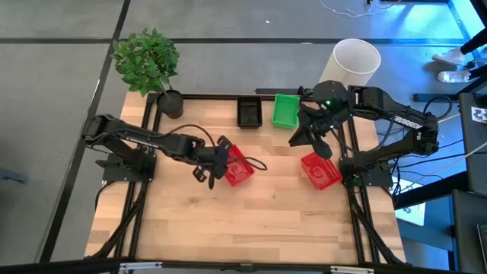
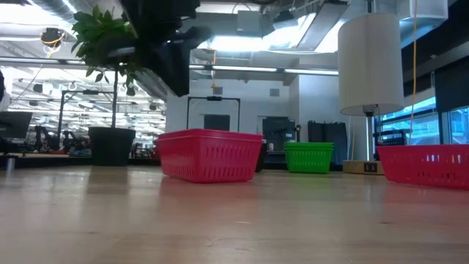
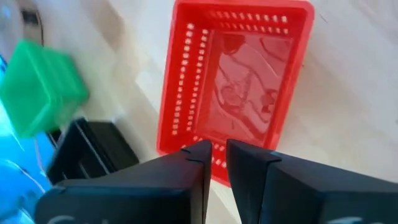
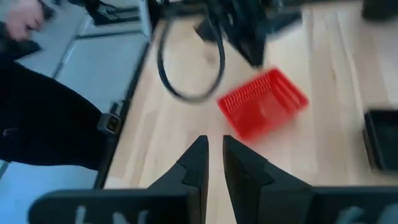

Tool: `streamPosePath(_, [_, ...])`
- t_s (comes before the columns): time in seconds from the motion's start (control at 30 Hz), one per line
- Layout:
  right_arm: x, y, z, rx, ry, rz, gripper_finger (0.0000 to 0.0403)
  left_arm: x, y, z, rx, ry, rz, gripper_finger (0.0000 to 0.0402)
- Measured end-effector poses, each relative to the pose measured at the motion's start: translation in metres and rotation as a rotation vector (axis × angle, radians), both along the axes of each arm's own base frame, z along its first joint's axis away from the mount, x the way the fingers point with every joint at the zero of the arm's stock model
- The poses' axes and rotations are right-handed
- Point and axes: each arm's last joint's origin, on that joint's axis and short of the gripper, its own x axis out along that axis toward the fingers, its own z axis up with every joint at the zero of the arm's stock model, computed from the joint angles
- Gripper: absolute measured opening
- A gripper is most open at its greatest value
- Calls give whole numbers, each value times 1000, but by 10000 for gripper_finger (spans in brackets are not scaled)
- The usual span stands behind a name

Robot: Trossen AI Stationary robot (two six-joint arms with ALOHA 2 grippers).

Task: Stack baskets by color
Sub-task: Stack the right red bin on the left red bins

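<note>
**Two red baskets apart on the desk, both pincers nearly closed and empty**

The left pincer was held just above the near short rim of a red basket that lay towards the middle of the wooden desk. In the left wrist view its two dark fingers were seen side by side with only a thin slit between them, and nothing was clasped; the basket's rim lay just beyond the tips, and contact could not be made out.

The right pincer was raised over the desk's right part, between the green basket and a second red basket, which stood near the right edge. Its fingers were likewise drawn almost together with a narrow gap, and nothing was held.

The green basket and a black basket stood side by side at the far edge, slightly apart. How many baskets were nested in each could not be told.

A potted plant was set at the far left corner, and a large white cylinder beyond the far right corner.
</note>
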Motion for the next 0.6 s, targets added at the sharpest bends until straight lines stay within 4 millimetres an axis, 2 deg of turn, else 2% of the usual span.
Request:
streamPosePath(0.27, [-15, 5, -22, 24, 393, -342, 48, -20, 15, 32, -146, -172, 234, 28])
streamPosePath(0.5, [-18, 17, -28, 89, 526, -446, 9, -53, 30, 72, -201, -354, 322, 28])
streamPosePath(0.6, [-17, 18, -31, 138, 570, -514, 4, -68, 35, 88, -210, -439, 340, 27])
